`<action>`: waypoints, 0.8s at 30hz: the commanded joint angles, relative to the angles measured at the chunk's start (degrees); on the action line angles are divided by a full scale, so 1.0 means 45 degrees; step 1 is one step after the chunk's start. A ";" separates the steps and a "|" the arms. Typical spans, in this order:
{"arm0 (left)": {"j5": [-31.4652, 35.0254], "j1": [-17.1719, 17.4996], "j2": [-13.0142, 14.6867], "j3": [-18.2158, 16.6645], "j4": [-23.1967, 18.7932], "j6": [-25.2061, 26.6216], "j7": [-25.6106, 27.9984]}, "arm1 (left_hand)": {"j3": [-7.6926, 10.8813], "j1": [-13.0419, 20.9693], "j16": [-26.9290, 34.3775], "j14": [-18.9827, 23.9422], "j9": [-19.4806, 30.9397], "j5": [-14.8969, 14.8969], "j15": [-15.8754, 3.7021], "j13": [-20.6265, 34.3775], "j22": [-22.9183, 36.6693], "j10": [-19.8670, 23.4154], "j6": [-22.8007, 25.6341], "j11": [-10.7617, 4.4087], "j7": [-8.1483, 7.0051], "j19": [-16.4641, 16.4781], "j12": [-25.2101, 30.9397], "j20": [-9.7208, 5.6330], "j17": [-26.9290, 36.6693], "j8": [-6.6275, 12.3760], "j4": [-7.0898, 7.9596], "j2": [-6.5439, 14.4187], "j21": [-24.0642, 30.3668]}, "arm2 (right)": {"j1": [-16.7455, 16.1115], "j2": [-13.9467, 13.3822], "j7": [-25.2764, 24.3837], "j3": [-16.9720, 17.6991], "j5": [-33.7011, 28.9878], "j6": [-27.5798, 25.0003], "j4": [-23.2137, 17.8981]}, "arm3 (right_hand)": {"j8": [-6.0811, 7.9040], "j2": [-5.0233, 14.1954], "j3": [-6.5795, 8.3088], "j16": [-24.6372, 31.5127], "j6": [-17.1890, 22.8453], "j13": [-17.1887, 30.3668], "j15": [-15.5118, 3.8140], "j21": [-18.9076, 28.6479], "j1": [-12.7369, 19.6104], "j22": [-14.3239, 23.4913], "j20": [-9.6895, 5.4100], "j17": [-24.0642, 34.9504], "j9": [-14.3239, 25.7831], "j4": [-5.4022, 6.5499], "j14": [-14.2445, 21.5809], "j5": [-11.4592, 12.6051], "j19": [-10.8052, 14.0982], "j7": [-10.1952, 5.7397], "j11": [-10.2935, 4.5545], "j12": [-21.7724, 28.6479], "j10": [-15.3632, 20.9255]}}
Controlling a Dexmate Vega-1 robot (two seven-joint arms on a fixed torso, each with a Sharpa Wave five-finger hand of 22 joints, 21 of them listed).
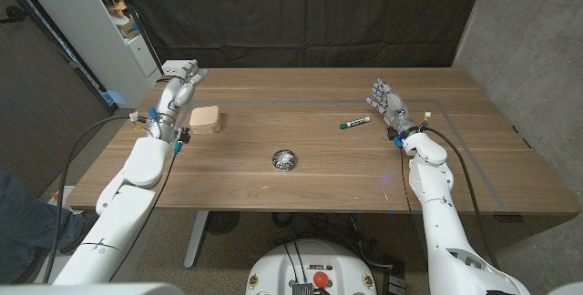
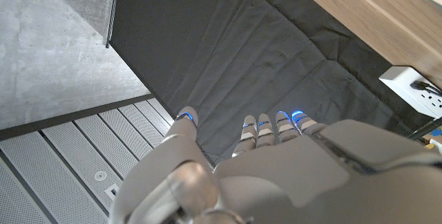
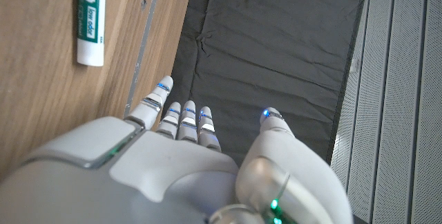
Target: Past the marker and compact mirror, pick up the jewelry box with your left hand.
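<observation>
A pale pink jewelry box (image 1: 207, 118) lies on the wooden table (image 1: 310, 181) at the left. My left hand (image 1: 176, 94) stands just left of it, fingers apart and holding nothing; in the left wrist view the left hand (image 2: 262, 169) reaches toward the dark curtain. A round dark compact mirror (image 1: 284, 159) sits near the table's middle front. A green-and-white marker (image 1: 354, 123) lies right of centre, and the marker (image 3: 90, 18) is also seen in the right wrist view. My right hand (image 1: 386, 104) stands open just right of it, with the right hand (image 3: 186, 162) empty.
A black curtain (image 1: 301, 13) hangs behind the table. A white shelf unit (image 1: 118, 22) stands at the back left. A white power strip (image 2: 414, 89) sits by the table's edge. A person's leg (image 1: 18, 222) is at the picture's left edge.
</observation>
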 commanded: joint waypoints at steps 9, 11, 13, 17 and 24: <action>0.1608 0.0304 0.0561 -0.0148 -0.0771 0.0970 0.0509 | 0.0101 0.0403 0.0176 0.0396 0.0051 0.0060 -0.0065 0.0052 0.0037 0.0274 0.0211 -0.0137 -0.0095 0.0387 0.0131 0.0035 0.0038 -0.0005 -0.0206 -0.0037 0.0155 | -0.0141 0.0015 -0.0051 -0.0057 0.0066 -0.0027 -0.0244 | 0.0075 0.0145 -0.0011 0.0041 0.0070 0.0032 0.0068 0.0067 -0.0018 0.0056 0.0028 0.0024 0.0068 -0.0085 0.0113 0.0095 0.0121 0.0024 0.0024 -0.0016 0.0121; 0.1839 0.0391 0.0605 -0.0176 -0.0924 0.1117 0.0613 | 0.0112 0.0452 0.0207 0.0536 0.0052 0.0058 -0.0087 0.0056 0.0046 0.0420 0.0292 -0.0180 -0.0127 0.0537 0.0172 0.0015 0.0044 0.0007 -0.0242 -0.0058 0.0201 | -0.0161 -0.0006 -0.0012 -0.0065 0.0065 -0.0008 -0.0256 | 0.0075 0.0144 -0.0012 0.0040 0.0069 0.0032 0.0071 0.0066 -0.0019 0.0056 0.0035 0.0023 0.0068 -0.0087 0.0113 0.0096 0.0118 0.0028 0.0033 -0.0016 0.0123; 0.1990 0.0470 0.0633 -0.0208 -0.1047 0.1208 0.0684 | 0.0117 0.0472 0.0206 0.0562 0.0053 0.0057 -0.0095 0.0058 0.0049 0.0461 0.0321 -0.0210 -0.0131 0.0564 0.0181 0.0010 0.0046 0.0011 -0.0255 -0.0066 0.0206 | -0.0185 -0.0018 0.0008 -0.0074 0.0054 0.0014 -0.0271 | 0.0076 0.0145 -0.0012 0.0042 0.0070 0.0032 0.0070 0.0066 -0.0018 0.0056 0.0033 0.0023 0.0068 -0.0090 0.0119 0.0096 0.0120 0.0031 0.0042 -0.0017 0.0121; 0.2153 0.0604 0.0650 -0.0274 -0.1218 0.1313 0.0769 | 0.0124 0.0506 0.0211 0.0618 0.0055 0.0057 -0.0123 0.0061 0.0055 0.0532 0.0370 -0.0242 -0.0165 0.0626 0.0197 0.0012 0.0050 0.0017 -0.0278 -0.0081 0.0221 | -0.0224 -0.0020 0.0048 -0.0076 0.0074 0.0007 -0.0295 | 0.0075 0.0147 -0.0012 0.0038 0.0069 0.0033 0.0071 0.0065 -0.0018 0.0056 0.0040 0.0022 0.0068 -0.0094 0.0114 0.0097 0.0117 0.0029 0.0044 -0.0017 0.0126; 0.2425 0.0827 0.0672 -0.0382 -0.1507 0.1547 0.0862 | 0.0140 0.0567 0.0204 0.0668 0.0056 0.0061 -0.0126 0.0065 0.0062 0.0560 0.0436 -0.0256 -0.0027 0.0644 0.0190 0.0006 0.0053 0.0023 -0.0314 -0.0098 0.0214 | -0.0282 -0.0044 0.0106 -0.0071 0.0071 0.0027 -0.0361 | 0.0075 0.0152 -0.0014 0.0042 0.0069 0.0033 0.0064 0.0065 -0.0021 0.0056 0.0037 0.0022 0.0068 -0.0101 0.0127 0.0099 0.0120 0.0030 0.0040 -0.0020 0.0122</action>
